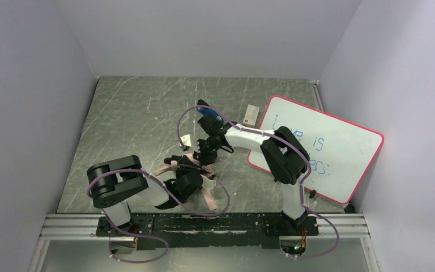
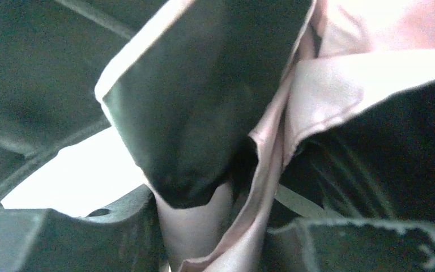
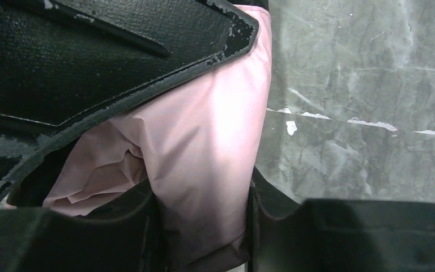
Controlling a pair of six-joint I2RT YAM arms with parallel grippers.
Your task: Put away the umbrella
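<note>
The umbrella (image 1: 177,164), pale pink outside and black inside, lies crumpled near the table's front middle, between both grippers. My left gripper (image 1: 190,177) is opening around its folds; in the left wrist view pink and black fabric (image 2: 204,226) fills the space between the fingers. My right gripper (image 1: 207,152) is shut on a pink fold of the umbrella (image 3: 204,170), which runs down between its two fingers (image 3: 277,209). Most of the umbrella is hidden under the arms in the top view.
A pink-framed whiteboard (image 1: 323,147) with writing lies at the right, under my right arm. A small white card (image 1: 251,115) lies beside it. A blue-and-black stapler (image 1: 208,118) sits behind the right gripper. Grey walls close the table on three sides.
</note>
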